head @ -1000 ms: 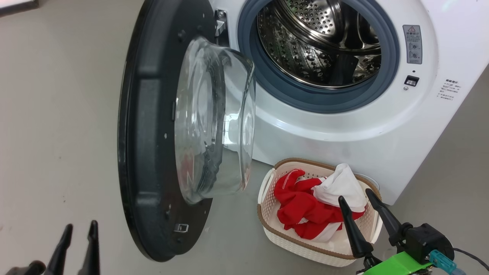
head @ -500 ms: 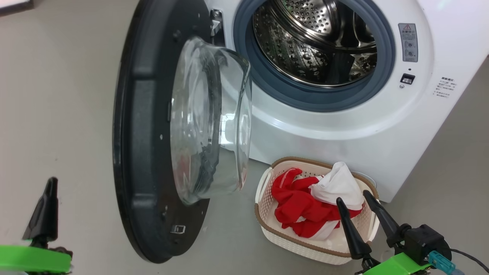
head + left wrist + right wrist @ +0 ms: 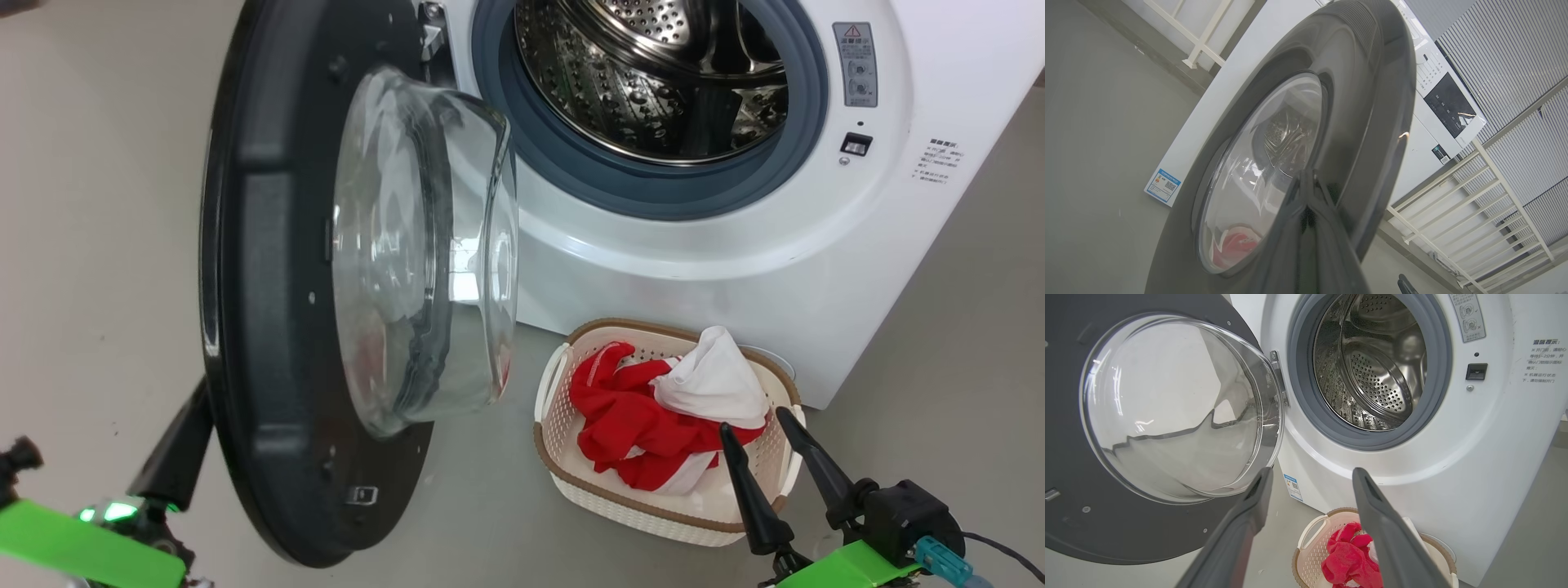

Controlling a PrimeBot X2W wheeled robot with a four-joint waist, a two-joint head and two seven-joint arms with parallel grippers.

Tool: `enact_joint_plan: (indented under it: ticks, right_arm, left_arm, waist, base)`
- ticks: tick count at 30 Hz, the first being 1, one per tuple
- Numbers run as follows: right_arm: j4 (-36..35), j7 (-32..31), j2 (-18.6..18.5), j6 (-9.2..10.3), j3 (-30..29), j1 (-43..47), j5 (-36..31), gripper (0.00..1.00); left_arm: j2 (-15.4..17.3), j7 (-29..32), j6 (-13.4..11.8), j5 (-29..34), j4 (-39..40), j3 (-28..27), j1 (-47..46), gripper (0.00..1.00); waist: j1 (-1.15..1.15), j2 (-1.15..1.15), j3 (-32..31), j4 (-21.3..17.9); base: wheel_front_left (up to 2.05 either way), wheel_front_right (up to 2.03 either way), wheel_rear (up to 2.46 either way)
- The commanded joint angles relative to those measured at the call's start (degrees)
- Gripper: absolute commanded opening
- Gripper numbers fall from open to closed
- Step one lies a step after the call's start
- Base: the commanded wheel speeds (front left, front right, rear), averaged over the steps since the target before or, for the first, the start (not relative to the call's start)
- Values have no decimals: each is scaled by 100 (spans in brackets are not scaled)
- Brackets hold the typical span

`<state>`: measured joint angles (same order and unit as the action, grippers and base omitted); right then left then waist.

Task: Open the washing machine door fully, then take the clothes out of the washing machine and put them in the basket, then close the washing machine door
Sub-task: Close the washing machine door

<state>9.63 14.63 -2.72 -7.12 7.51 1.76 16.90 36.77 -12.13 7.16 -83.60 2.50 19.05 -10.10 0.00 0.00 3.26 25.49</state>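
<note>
The washing machine door stands wide open, its glass bowl bulging toward the white washing machine. The steel drum looks empty. On the floor in front sits the basket, holding the red clothes and a white garment. My right gripper hovers open just above the basket's near edge. A left finger reaches behind the door's outer side. In the left wrist view my left gripper is shut, its tips at the door's glossy outer rim.
Grey floor spreads to the left of the door. A white railing and a corrugated wall stand beyond the machine. The machine's blue label sits low on its side, and the door latch socket right of the drum.
The head camera has shifted. My left gripper has risen from the lower left edge and gone behind the door's outer side. The right gripper stays over the basket.
</note>
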Motion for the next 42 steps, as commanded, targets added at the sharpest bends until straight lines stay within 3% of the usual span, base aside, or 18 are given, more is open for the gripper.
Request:
enact_joint_plan:
  ticks: [1,12,17,23,42]
  right_arm:
    - [-134,37,-16,-36,106,-159,-44,100]
    - [-113,37,-16,-36,109,-266,-76,100]
    - [-113,37,-16,-36,85,-305,-82,100]
    - [-154,37,-16,-36,-59,-362,-129,100]
    - [-321,37,-16,-36,-538,-382,-191,100]
  left_arm:
    - [319,1,33,-38,224,-104,-205,0]
    - [524,-112,33,-50,744,693,-492,0]
    - [554,-221,33,415,692,1136,-747,0]
    - [293,-280,33,837,464,1682,-1246,0]
    - [-682,-286,33,1516,-63,2368,-2467,0]
  waist:
    - [0,0,29,-2]
    - [0,0,131,-4]
    - [0,0,192,-63]
    - [0,0,319,-212]
    - [0,0,687,-700]
  base:
    - [0,0,0]
    - [0,0,0]
    - [0,0,0]
    - [0,0,0]
    - [0,0,0]
